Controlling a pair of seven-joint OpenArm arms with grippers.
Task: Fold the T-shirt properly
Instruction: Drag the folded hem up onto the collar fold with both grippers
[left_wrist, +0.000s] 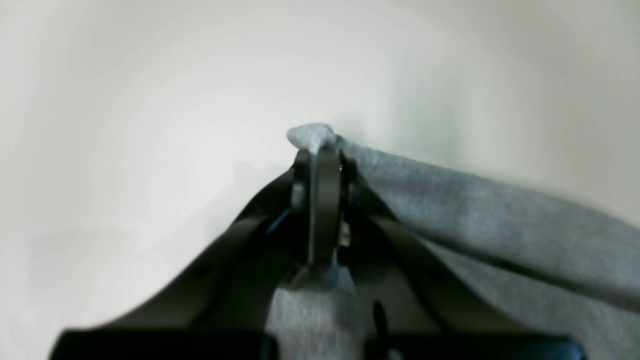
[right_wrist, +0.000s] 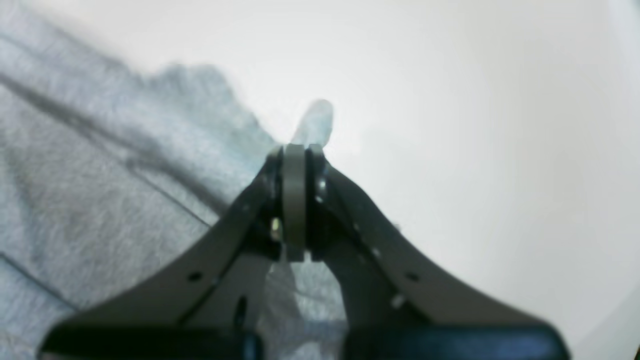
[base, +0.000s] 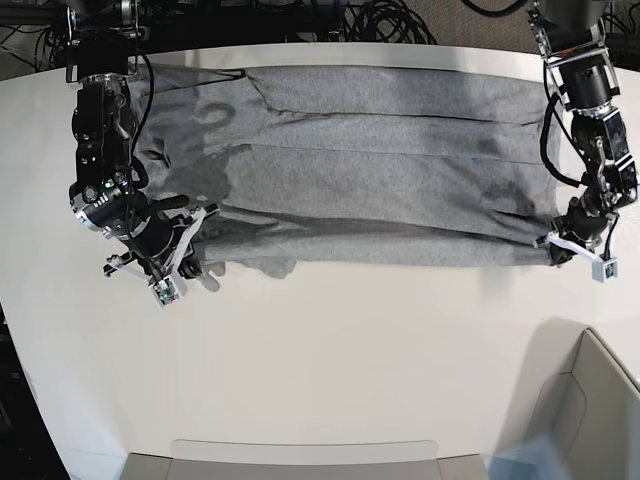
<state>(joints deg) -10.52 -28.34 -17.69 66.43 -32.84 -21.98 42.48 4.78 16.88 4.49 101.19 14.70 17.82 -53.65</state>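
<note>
White table bears the T-shirt, folded in layers; left gripper and right gripper each pinch a near-edge corner (grasp step done), a matched lift-and-fold likely next.

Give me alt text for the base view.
A grey T-shirt lies folded across a white table, with both arms pinching its near edge: the right tool at the view's left corner, the left tool at the right corner.
</note>
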